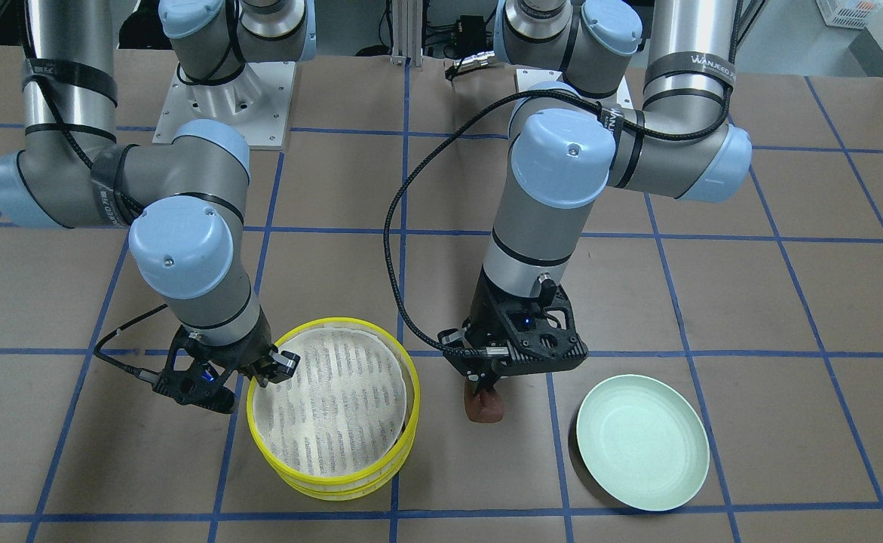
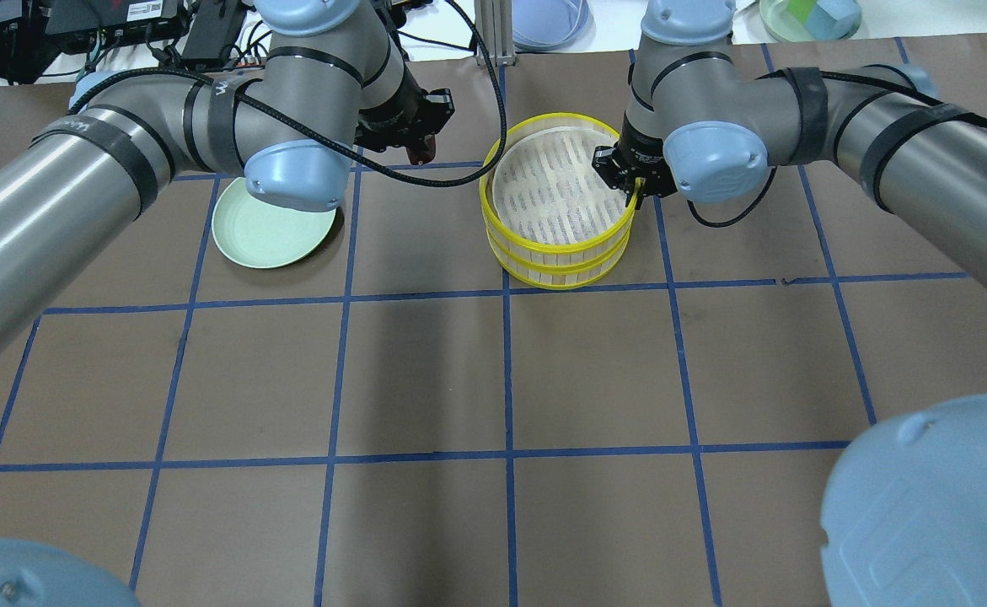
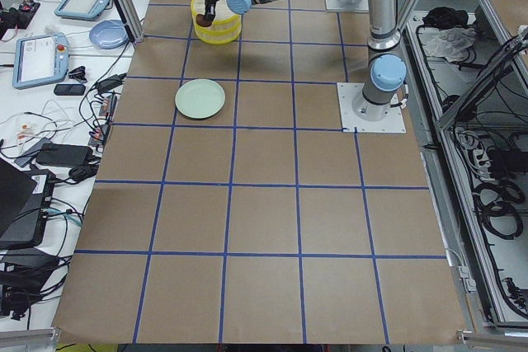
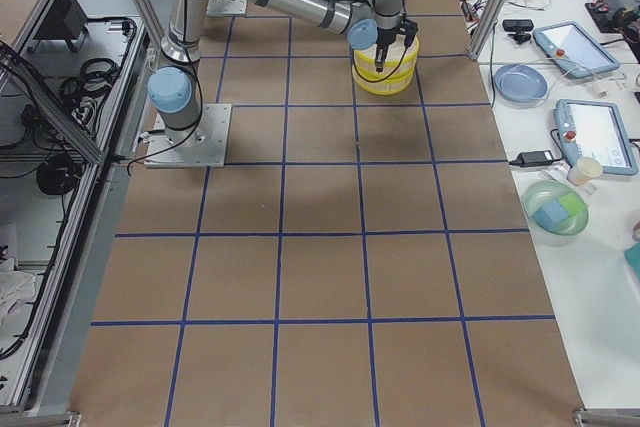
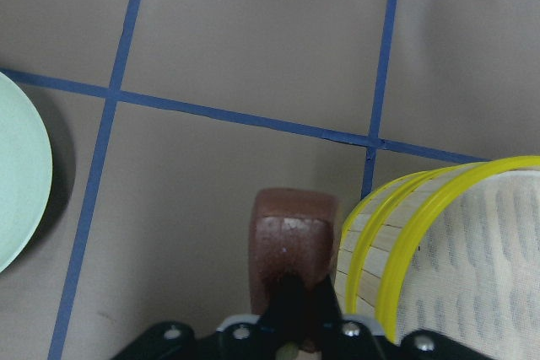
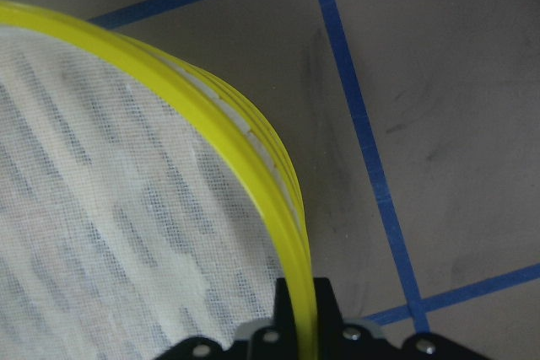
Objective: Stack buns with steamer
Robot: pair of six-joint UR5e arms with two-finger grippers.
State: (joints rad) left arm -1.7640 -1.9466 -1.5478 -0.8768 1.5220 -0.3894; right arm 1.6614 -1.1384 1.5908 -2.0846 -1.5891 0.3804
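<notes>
Brown table (image 1: 712,286), blue grid. Left gripper (image 1: 485,388) pinched on brown bun (image 1: 484,409), steamer (image 1: 335,483) just beside it; bun may clip rim, slip. Right gripper (image 1: 262,377) clamped on top rim; tier may tilt.

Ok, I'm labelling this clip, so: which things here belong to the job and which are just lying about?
Job: brown bun, held in the left claw; stacked steamer tiers, right claw on the top rim.
Lying about: green plate, blue dish, tablet.
</notes>
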